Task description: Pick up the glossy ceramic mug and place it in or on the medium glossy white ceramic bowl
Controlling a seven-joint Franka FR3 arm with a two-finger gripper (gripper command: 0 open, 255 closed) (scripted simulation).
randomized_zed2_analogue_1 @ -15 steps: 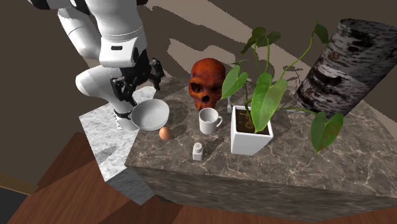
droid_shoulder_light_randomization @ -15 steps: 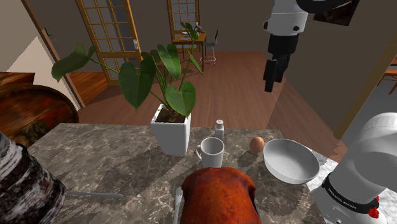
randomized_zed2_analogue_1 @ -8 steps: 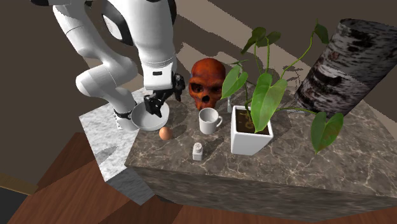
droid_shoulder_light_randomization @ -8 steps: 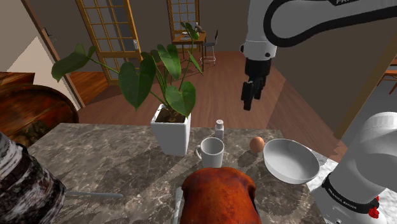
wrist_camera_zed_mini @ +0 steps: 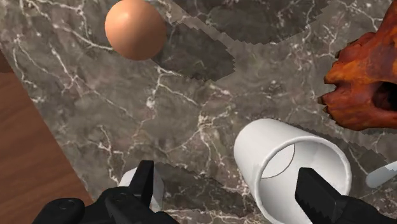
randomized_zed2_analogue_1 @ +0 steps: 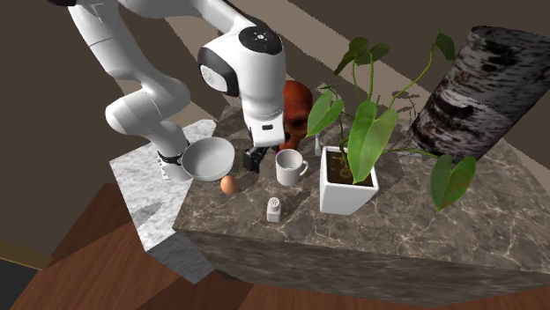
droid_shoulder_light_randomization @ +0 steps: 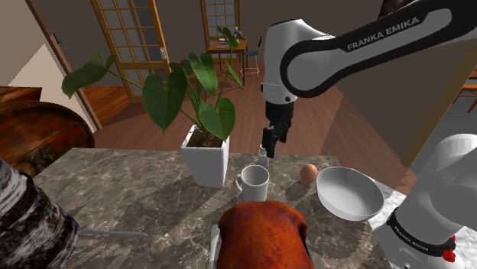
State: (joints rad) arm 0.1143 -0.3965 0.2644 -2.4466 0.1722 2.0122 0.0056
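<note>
The white mug point(droid_shoulder_light_randomization: 254, 182) stands upright on the dark stone table point(droid_shoulder_light_randomization: 130, 191) with its open side up. Nothing is inside it, and nothing is holding it. The black gripper point(droid_shoulder_light_randomization: 268, 148) hangs over the mug and points down at it. In the wrist view the two fingers point(wrist_camera_zed_mini: 145, 182) stand wide apart. The mug point(wrist_camera_zed_mini: 292, 168) sits below them, closer to one finger, and neither finger touches it. A small white shaker point(randomized_zed2_analogue_1: 274, 209) stands near the mug. A brown egg point(droid_shoulder_light_randomization: 308, 173) lies near the mug on the shoulder view's right. The white bowl point(droid_shoulder_light_randomization: 336, 200) is on that same side of the mug, past the egg. A white pot point(droid_shoulder_light_randomization: 205, 157) with a big green plant is just beside the mug on the shoulder view's left. A red-brown skull point(droid_shoulder_light_randomization: 262, 237) sits close to the mug on the side nearest the shoulder camera.
</note>
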